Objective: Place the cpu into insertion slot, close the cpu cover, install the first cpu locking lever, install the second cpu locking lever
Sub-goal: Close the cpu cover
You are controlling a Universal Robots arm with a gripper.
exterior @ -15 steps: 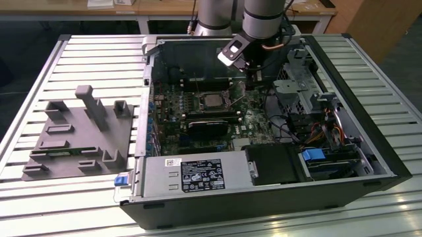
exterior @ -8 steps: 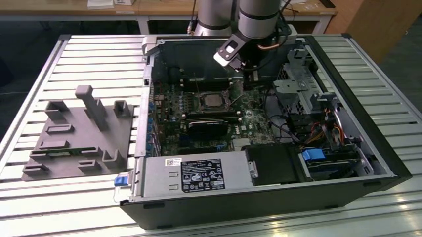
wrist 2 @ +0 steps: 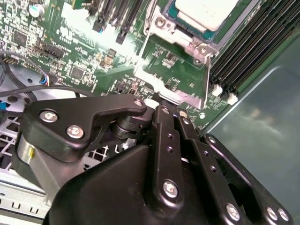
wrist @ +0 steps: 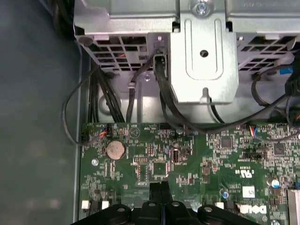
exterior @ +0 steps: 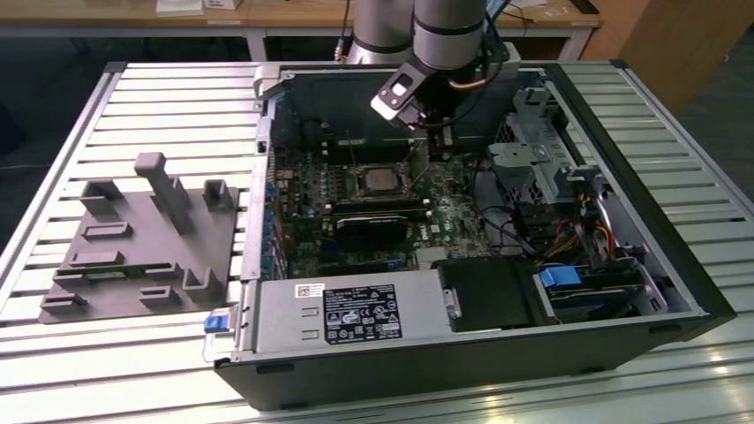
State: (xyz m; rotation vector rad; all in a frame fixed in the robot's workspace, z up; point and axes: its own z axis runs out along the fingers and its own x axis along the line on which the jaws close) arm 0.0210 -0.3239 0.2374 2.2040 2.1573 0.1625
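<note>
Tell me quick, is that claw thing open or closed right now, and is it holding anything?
Gripper: closed, with nothing visibly held, poised above the green motherboard.

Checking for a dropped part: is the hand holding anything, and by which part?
Nothing visible. The hand is shut, fingertips together with nothing between them, just above the motherboard. The cpu sits seated on it, apart from the hand.
</note>
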